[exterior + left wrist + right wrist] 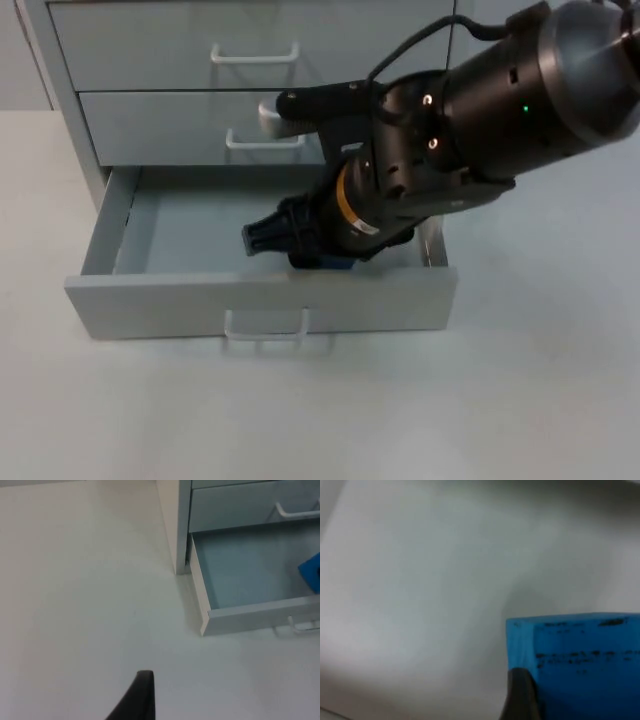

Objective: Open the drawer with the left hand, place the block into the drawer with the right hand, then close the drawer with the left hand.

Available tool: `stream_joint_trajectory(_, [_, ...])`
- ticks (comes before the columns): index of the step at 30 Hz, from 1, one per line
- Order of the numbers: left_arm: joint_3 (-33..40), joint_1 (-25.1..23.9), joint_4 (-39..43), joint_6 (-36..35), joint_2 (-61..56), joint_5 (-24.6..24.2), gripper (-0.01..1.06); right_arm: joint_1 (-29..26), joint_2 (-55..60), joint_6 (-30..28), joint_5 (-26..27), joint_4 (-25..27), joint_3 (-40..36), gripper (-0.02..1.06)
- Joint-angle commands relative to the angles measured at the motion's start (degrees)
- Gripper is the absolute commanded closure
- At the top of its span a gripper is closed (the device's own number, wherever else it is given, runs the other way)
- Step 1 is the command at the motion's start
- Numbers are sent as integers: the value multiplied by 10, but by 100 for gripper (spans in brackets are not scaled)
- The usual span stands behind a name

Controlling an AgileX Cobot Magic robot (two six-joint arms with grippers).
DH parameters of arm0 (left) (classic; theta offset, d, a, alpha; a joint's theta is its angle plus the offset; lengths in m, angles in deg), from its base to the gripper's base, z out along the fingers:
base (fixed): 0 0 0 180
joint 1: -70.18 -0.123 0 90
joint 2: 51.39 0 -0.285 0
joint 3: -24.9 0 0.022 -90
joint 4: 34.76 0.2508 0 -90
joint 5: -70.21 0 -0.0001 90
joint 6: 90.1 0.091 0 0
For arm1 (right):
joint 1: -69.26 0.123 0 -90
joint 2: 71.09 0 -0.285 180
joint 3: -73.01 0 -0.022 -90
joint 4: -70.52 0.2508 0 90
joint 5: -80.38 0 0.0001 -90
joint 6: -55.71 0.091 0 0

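Left gripper (142, 692): hovers over bare table (75, 605), off the drawer's (110, 225) left front corner, well apart from it. One black fingertip (145, 685) in its wrist view; its fingers are open. Left arm is waiting.

Cabinet (70, 110) stands at the table's back edge, grey, three drawers stacked. Top two are closed, each with a white handle (255, 55). Bottom drawer is pulled out toward the front edge, its own white handle (265, 325) on the front panel. Drawer floor is bare on the left half.

Right gripper (262, 238): reaches down into the open drawer from the right, tip near the middle of the drawer, just behind the front panel. Arm body covers the drawer's right half and part of the middle drawer front.

Block (580, 665): blue, inside the drawer's footprint, right of centre near the front panel, a sliver visible under the gripper in the top view (335, 265). Right wrist view shows a finger (522, 695) pressed against the block's side, so the fingers are clamped on it. Can't tell whether the block touches the drawer floor or hangs just above it.
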Motion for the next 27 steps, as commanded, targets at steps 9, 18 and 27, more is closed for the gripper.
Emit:
stream_joint_trajectory(9, [2,-2,1,0,-2,4,0,9,-42,-19,5,-10,4,-1])
stream_joint_trajectory(18, [2,-2,1,0,-2,5,0,61,-176,-205,-57,155,-37,-1])
stream_joint_trajectory(27, [2,-2,1,0,-2,3,0,58,-296,-347,-74,278,-164,-1])
